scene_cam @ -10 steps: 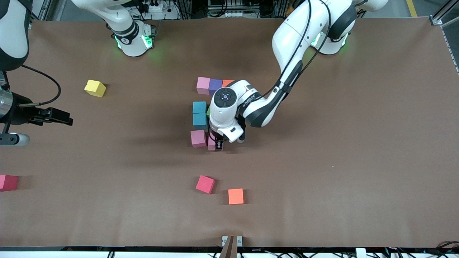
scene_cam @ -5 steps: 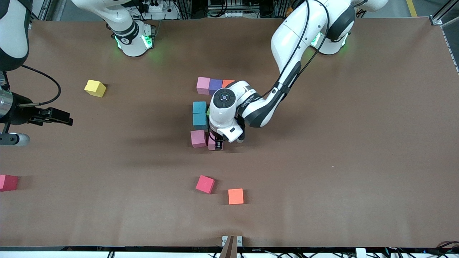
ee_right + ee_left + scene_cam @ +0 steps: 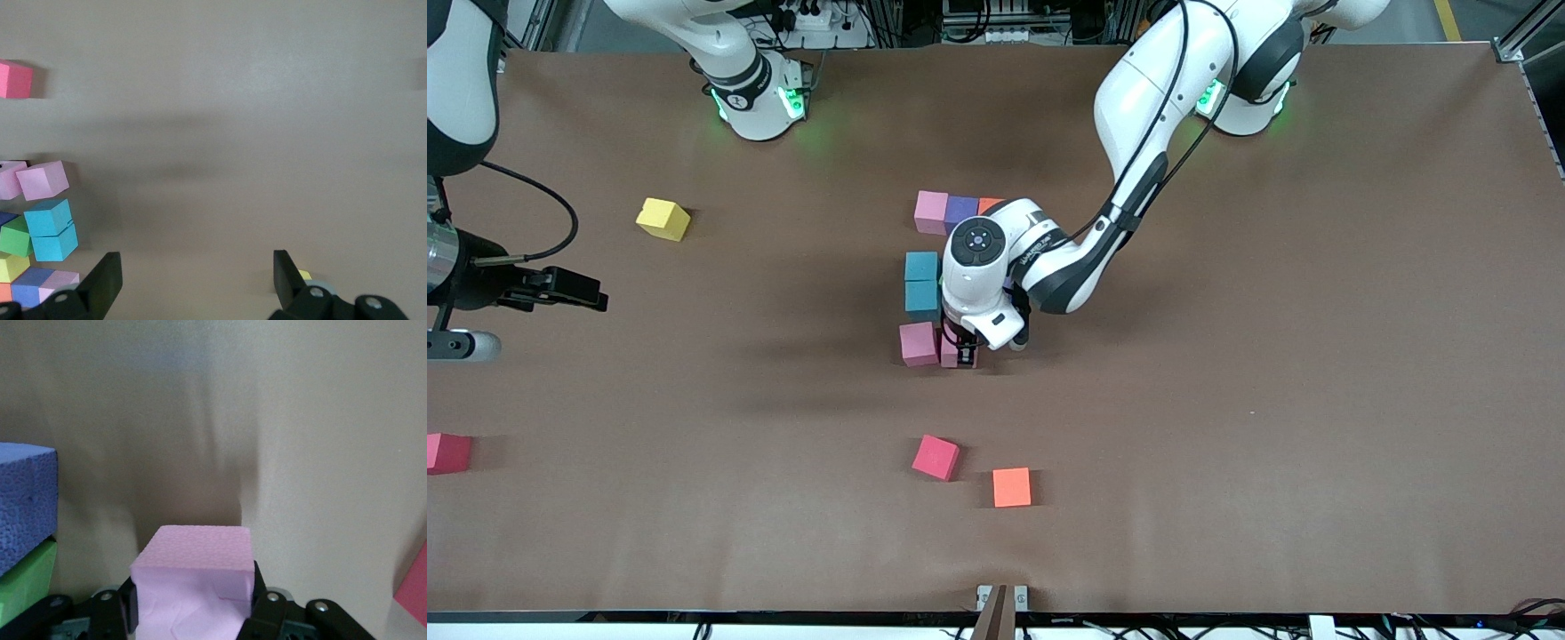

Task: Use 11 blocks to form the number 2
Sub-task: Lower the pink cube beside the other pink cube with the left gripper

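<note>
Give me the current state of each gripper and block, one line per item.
left gripper: shut on a pink block, low beside the other pink block.
right gripper: open, empty, waiting at the right arm's end.
two blue blocks: side by side in the figure.
yellow block: loose.
orange block: loose.

High front camera; two close wrist cameras

You're working in a robotics lab or test cell: two white arms are bolted by green-lit bases [image 3: 760,102] onto a wide tabletop [image 3: 1316,356] covered in plain brown sheeting. Along its edge by the bases you can see aluminium framing [image 3: 1525,40], power strips [image 3: 814,16] and bundled cables [image 3: 996,22].
</note>
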Available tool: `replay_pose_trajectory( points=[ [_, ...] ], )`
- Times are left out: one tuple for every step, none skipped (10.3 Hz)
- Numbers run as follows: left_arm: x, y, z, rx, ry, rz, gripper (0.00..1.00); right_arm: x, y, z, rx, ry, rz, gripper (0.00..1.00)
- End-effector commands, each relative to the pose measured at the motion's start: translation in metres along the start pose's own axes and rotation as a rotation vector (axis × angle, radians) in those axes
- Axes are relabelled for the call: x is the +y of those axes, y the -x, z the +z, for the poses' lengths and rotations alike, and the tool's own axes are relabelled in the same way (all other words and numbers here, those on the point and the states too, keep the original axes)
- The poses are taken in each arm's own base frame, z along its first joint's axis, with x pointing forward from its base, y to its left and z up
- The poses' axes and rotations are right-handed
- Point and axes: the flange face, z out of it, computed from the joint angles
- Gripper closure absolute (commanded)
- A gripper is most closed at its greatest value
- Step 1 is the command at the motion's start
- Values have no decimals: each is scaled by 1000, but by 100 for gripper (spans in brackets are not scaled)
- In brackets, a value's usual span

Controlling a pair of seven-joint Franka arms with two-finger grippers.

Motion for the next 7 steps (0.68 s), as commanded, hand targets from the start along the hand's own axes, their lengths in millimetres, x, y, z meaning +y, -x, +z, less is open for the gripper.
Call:
replay_pose_trajectory(
  points=[
    [0, 3, 3, -5, 22, -6, 100, 2, -2, -4, 5, -15, 2, 0],
    [-2, 5, 3, -7, 21, -4, 100, 2, -2, -4, 5, -15, 2, 0],
    [0, 3, 4, -4, 22, -4, 100, 2, -2, -4, 5, -15, 2, 0],
    [3, 0, 4, -4, 23, -4, 42, 2, -2, -4, 5, -14, 2, 0],
    [2, 0, 4, -3, 24, 7, 27, 2, -2, -4, 5, -14, 3, 0],
    [2, 1, 2, -5, 26, 15, 27, 2, -2, -4, 5, -14, 3, 0],
    [2, 1, 2, -5, 26, 15, 27, 2, -2, -4, 5, -14, 3, 0]
  ],
)
